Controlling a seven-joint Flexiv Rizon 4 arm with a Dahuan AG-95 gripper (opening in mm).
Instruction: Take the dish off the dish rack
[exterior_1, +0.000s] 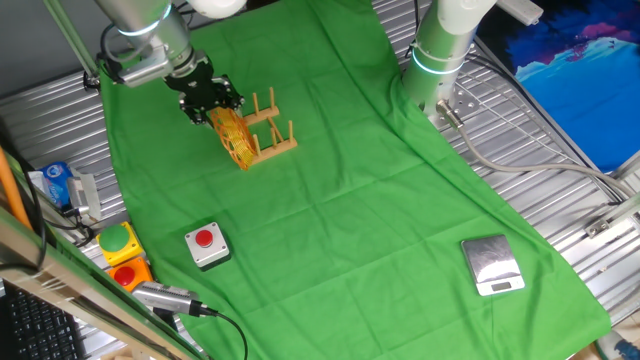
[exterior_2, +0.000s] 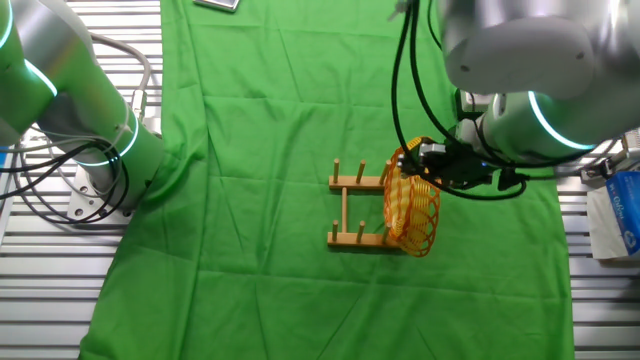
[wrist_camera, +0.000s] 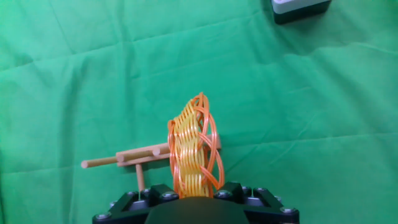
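Green cloth (exterior_1: 330, 180), grey box with red button (exterior_1: 207, 246), silver scale (exterior_1: 493, 266)

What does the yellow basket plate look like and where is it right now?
The dish is a shallow oval plate woven from yellow strands with orange ones mixed in, and you can see through the gaps. It stands on its edge at one end of the small wooden dish rack, leaning against the pegs, on the green cloth. It is bigger than the rack. The gripper is right at its top rim; whether it is already squeezing the rim is unclear.
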